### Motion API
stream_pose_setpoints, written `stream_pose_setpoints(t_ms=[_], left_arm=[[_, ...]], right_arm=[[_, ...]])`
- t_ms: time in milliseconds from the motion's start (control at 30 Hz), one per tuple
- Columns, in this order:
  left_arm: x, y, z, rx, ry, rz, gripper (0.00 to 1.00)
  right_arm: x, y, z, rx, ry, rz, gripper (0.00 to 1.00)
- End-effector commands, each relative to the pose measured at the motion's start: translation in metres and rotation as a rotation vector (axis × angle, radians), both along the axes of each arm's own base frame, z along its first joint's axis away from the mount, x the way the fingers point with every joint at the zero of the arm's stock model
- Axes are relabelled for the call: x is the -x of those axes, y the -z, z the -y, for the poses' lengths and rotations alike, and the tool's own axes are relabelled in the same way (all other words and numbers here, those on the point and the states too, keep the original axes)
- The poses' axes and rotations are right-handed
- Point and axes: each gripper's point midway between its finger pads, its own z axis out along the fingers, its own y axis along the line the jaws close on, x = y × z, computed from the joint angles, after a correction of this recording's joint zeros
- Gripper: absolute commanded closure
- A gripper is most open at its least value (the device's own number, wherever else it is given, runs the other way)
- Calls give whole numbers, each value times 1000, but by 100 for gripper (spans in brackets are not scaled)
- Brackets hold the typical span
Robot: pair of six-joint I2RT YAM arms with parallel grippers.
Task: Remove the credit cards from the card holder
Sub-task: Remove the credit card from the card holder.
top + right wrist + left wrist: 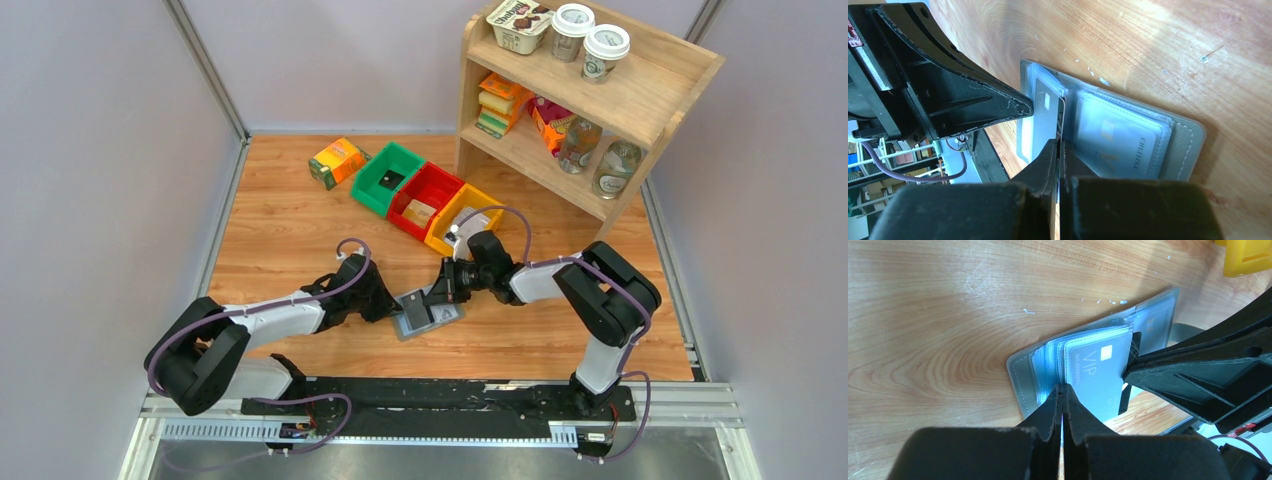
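Grey card holder (1190,142) lying open on the wooden surface (280,230), in the gap between the two arms and well clear of everything else. Its blue-grey inside faces up and the clear pockets are fanned out like pages.

Left tool (1062,392) is down low at one side of it, fingers clenched together with no gap showing. They pinch the near edge of the pocket leaf that carries a pale VIP card (1093,367). Whether the card itself is in that pinch or only the plastic, I can't tell from here.

Right tool (1059,146) comes in from the opposite side, tips nearly meeting the left one's. It is clamped tight as well, on a thin upright edge near the fold of the holder (a pocket leaf or a card edge, too thin to say). Beside it a second card (1125,142) sits flat inside its clear pocket, lettering along one edge, fully tucked in.

Further back on the surface, a green bin (385,180), a red bin (427,198) and a yellow bin (462,215) stand in a slanted row touching one another. An orange-green carton (338,161) lies just left of them, and a wooden shelf (600,100) holds cups, bottles and packets.
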Motion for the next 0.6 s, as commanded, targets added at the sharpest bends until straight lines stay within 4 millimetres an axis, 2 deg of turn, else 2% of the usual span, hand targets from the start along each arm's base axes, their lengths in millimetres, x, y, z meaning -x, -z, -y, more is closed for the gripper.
stream_pose_setpoints(t_ms=[0, 167, 433, 567], left_arm=[[21, 26, -25, -106, -8, -82, 100], [15, 11, -19, -89, 24, -34, 100], [-1, -37, 1, 17, 72, 100, 96], [-9, -47, 11, 36, 102, 124, 92]], right_arm=[[-7, -17, 2, -33, 2, 54, 100], [-6, -15, 3, -29, -2, 49, 100], [-6, -11, 1, -22, -4, 29, 100], [-7, -10, 0, -22, -5, 26, 100]])
